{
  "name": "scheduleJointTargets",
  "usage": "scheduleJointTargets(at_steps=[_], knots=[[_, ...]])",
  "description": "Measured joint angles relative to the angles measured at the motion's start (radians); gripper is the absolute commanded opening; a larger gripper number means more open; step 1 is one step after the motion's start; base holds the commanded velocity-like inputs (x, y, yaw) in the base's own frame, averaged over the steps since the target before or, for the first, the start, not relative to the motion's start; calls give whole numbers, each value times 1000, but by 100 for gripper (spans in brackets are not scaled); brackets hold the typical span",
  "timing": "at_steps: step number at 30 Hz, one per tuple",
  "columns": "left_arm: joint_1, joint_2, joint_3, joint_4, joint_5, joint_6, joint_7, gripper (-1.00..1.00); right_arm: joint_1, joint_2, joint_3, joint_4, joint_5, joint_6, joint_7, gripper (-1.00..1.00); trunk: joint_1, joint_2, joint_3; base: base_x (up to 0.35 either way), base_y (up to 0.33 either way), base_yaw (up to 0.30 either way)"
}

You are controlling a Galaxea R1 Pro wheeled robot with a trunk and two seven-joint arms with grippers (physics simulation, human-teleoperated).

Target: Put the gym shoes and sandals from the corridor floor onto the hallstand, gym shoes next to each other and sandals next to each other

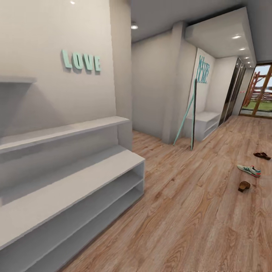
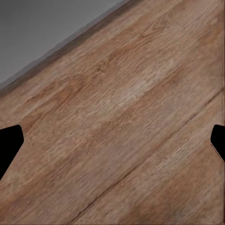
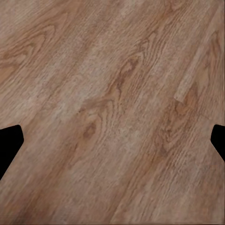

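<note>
Stood in the corridor, hallstand [image 1: 75, 177] close on the left against the wall, its flat top and both open shelves bare. Out on the corridor floor [image 1: 189, 211], well apart from the rack and toward the floor's far right edge: one gym shoe [image 1: 249, 170], white with green stripes, lying between two dark sandals — the near sandal [image 1: 244, 185] just beside it, the far sandal [image 1: 261, 155] a little beyond. Second gym shoe not made out.

Left gripper [image 2: 112, 140] spread wide, dark fingertips at opposite edges of the wrist view, nothing between them but planks and a grey strip, probably the rack's base. Right gripper [image 3: 112, 140] likewise wide open and empty, hanging over bare wood grain.

Nothing picked up yet, judging by the empty rack. Risks from here: driving over or nudging the clustered footwear on approach, scattering it; clipping the rack's near corner while turning; grabbing a sandal's thin strap badly and dropping it short of the shelf; missing the unseen shoe altogether.
</note>
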Motion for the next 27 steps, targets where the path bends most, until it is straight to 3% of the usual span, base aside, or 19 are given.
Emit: scheduleJointTargets(at_steps=[12,20,23,26,27], knots=[[-1,6,2,-15,0,-104,0,100,-25,1,-14,-20,1,-54,0,100,0,0,7,0,0,-283],[-6,7,0,-81,-6,-183,-4,100,-42,1,-16,-49,1,-84,0,100,0,0,14,0,0,-274],[-10,5,-5,-111,-25,-201,-5,100,-46,1,-16,-68,1,-90,0,100,0,0,16,0,0,-269],[-21,-2,-9,-148,-81,-217,-4,100,-49,1,-16,-101,2,-95,0,100,0,0,19,0,0,-264],[-22,-2,-9,-149,-81,-217,-4,100,-49,1,-16,-102,2,-95,0,100,0,0,20,0,0,-260]])
